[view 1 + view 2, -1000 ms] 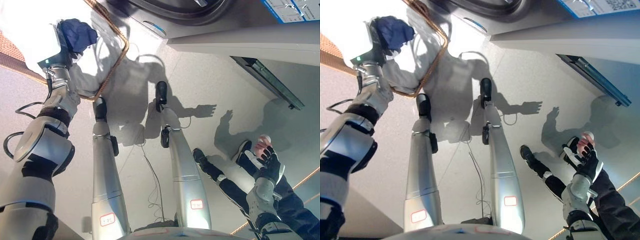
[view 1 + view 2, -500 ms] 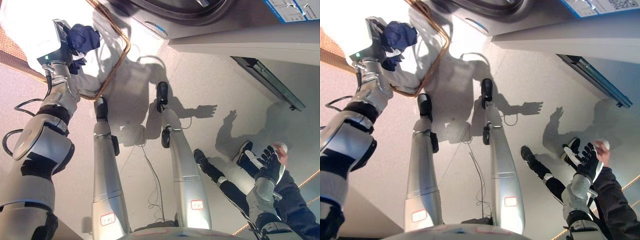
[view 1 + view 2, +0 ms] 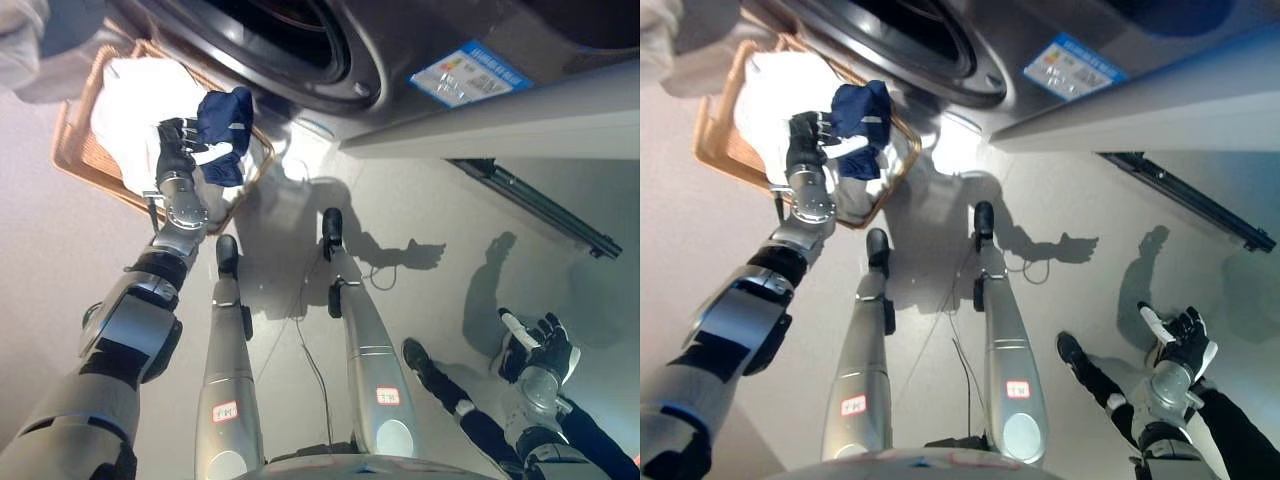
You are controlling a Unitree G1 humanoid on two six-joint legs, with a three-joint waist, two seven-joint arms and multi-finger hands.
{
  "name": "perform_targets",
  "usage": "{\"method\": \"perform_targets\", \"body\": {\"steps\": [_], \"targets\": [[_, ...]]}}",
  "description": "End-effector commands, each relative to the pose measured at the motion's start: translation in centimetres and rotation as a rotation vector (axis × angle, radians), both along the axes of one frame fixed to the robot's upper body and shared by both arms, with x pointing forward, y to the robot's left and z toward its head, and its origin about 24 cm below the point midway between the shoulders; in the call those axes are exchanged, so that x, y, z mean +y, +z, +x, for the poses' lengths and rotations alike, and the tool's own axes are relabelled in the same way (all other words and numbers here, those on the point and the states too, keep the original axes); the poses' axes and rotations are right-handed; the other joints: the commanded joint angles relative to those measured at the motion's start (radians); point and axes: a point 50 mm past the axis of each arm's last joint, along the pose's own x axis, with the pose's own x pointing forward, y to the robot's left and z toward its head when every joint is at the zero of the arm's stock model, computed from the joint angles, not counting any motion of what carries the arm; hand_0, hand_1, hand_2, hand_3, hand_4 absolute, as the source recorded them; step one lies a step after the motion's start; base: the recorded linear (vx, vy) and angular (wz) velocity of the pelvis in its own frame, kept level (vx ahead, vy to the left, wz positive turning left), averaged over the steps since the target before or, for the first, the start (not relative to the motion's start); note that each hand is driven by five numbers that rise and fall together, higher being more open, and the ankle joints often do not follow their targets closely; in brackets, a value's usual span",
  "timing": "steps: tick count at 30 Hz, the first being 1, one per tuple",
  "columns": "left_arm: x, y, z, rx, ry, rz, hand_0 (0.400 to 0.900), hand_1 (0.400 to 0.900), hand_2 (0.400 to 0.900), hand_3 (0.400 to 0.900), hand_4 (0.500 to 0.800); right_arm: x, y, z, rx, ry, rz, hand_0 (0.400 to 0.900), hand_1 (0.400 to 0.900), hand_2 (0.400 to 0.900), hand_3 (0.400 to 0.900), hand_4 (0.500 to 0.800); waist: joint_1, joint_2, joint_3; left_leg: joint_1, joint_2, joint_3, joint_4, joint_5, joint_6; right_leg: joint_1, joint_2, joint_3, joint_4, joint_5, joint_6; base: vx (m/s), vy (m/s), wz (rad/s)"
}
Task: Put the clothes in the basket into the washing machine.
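My left hand (image 3: 178,150) is shut on a navy blue garment (image 3: 225,130) and holds it up over the right end of the wicker basket (image 3: 70,130). The cloth hangs bunched from my curled fingers. A white cloth (image 3: 135,95) fills the basket below. Just above and to the right, the washing machine's round door opening (image 3: 290,30) shows dark, with its grey front around it. At the lower right my right hand (image 3: 1183,342) hangs low with fingers spread and nothing in it.
A person's dark shoe (image 3: 414,355) and trouser leg (image 3: 1240,440) lie on the floor close to my right hand. A long dark bar (image 3: 530,205) runs along the machine's base at the right. The machine's open door shows at the top left corner.
The camera has tilted up, showing more of the machine. My left hand has lifted the navy garment from the basket toward the door opening. The person's hand near my right hand is gone.
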Motion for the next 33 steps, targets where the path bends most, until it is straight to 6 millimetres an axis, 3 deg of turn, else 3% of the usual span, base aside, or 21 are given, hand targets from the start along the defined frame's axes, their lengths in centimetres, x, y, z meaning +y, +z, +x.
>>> {"method": "perform_targets", "body": {"steps": [1, 9, 14, 18, 22, 27, 28, 33], "targets": [[-0.3, 3.5, 0.3, -0.221, -0.072, -0.283, 0.400, 0.400, 0.400, 0.400, 0.500, -6.1, 1.6, -5.6, 0.074, -0.210, -0.107, 0.900, 0.900, 0.900, 0.900, 0.800, -0.021, 0.092, -0.031, 0.092, -0.065, 0.021, -0.132, 0.041, 0.116, 0.104, 0.073, -0.048, -0.066, 0.004, -0.010, 0.05, -0.008, -0.02], [-1.7, 6.4, 1.3, -0.292, -0.186, -0.480, 0.400, 0.400, 0.400, 0.400, 0.500, -6.5, 1.1, -6.6, 0.122, -0.226, -0.076, 0.900, 0.900, 0.900, 0.900, 0.800, -0.024, 0.113, -0.063, 0.214, -0.045, 0.002, -0.253, 0.088, 0.104, 0.202, 0.077, -0.048, -0.104, -0.007, -0.011, 0.06, -0.020, 0.05], [-2.7, 9.9, 2.0, -0.357, -0.220, -0.548, 0.400, 0.400, 0.400, 0.400, 0.500, -6.5, 1.2, -6.1, 0.112, -0.233, -0.067, 0.900, 0.900, 0.900, 0.900, 0.800, -0.033, 0.115, -0.079, 0.276, -0.020, -0.013, -0.398, 0.169, 0.079, 0.234, 0.086, -0.061, -0.143, 0.000, -0.007, 0.04, -0.036, 0.07], [-3.9, 12.1, 2.2, -0.405, -0.287, -0.629, 0.400, 0.400, 0.400, 0.400, 0.500, -6.7, 1.1, -6.6, 0.118, -0.258, -0.060, 0.900, 0.900, 0.900, 0.900, 0.800, -0.052, 0.114, -0.094, 0.260, -0.015, -0.025, -0.403, 0.170, 0.070, 0.218, 0.092, -0.070, -0.139, 0.001, -0.009, 0.02, -0.029, 0.07], [-6.3, 13.2, 2.3, -0.440, -0.392, -0.732, 0.400, 0.400, 0.400, 0.400, 0.500, -6.8, 1.1, -6.8, 0.114, -0.278, -0.058, 0.900, 0.900, 0.900, 0.900, 0.800, -0.062, 0.119, -0.108, 0.239, -0.018, -0.032, -0.403, 0.167, 0.073, 0.187, 0.096, -0.063, -0.130, 0.005, -0.009, 0.01, 0.008, -0.06], [-8.5, 12.9, 2.3, -0.414, -0.496, -0.715, 0.400, 0.400, 0.400, 0.400, 0.500, -6.7, 0.8, -7.0, 0.124, -0.279, -0.040, 0.900, 0.900, 0.900, 0.900, 0.800, -0.055, 0.135, -0.112, 0.230, -0.019, -0.032, -0.403, 0.168, 0.076, 0.164, 0.097, -0.054, -0.121, 0.006, -0.008, 0.02, 0.023, -0.07], [-8.5, 12.7, 2.3, -0.407, -0.488, -0.706, 0.900, 0.900, 0.900, 0.900, 0.800, -6.6, 0.7, -7.1, 0.127, -0.276, -0.038, 0.900, 0.900, 0.900, 0.900, 0.800, -0.054, 0.137, -0.113, 0.229, -0.019, -0.031, -0.403, 0.169, 0.076, 0.162, 0.096, -0.054, -0.120, 0.006, -0.007, 0.02, 0.015, -0.03], [-7.6, 12.4, 2.3, -0.404, -0.439, -0.694, 0.900, 0.900, 0.900, 0.900, 0.800, -6.6, 0.9, -6.8, 0.117, -0.261, -0.042, 0.900, 0.900, 0.900, 0.900, 0.800, -0.050, 0.143, -0.116, 0.229, -0.016, -0.031, -0.403, 0.163, 0.076, 0.154, 0.095, -0.056, -0.111, 0.000, -0.007, 0.02, 0.004, -0.01]]}}
